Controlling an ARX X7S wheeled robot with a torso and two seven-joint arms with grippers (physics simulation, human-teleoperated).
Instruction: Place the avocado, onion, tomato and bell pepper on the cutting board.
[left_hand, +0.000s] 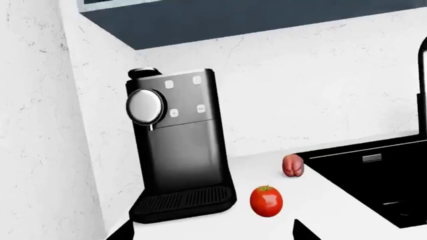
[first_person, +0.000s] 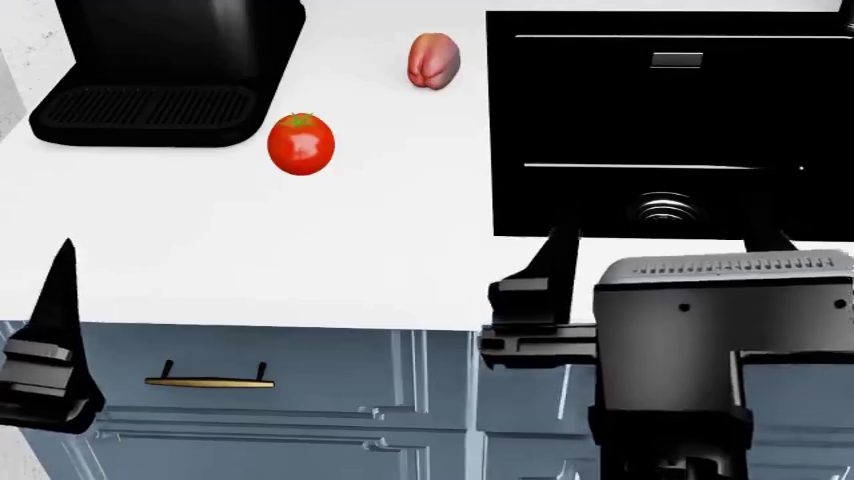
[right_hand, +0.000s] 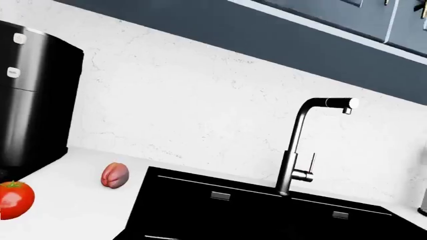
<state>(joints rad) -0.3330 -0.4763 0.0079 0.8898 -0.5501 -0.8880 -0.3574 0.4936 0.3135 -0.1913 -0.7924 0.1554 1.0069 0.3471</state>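
Left wrist view: you are at the opening approach, nothing lifted. The tomato sits on the white counter just off the coffee machine, with the bell pepper beyond it at about one o'clock, close to the black sink. Only two dark tips of the left gripper show, set well apart with nothing between them.

Head view: the tomato lies at about one o'clock from the left gripper, well apart; your next move is, I judge, a forward reach to straddle it. The right gripper hovers at the sink's near rim, its fingers spread and empty. This view alone shows both arms and the cabinet drawer handle.

Right wrist view: only here do you see the whole faucet rising behind the sink. Tomato and pepper sit toward nine o'clock.

No view shows the cutting board, the avocado or the onion, so you must find them.
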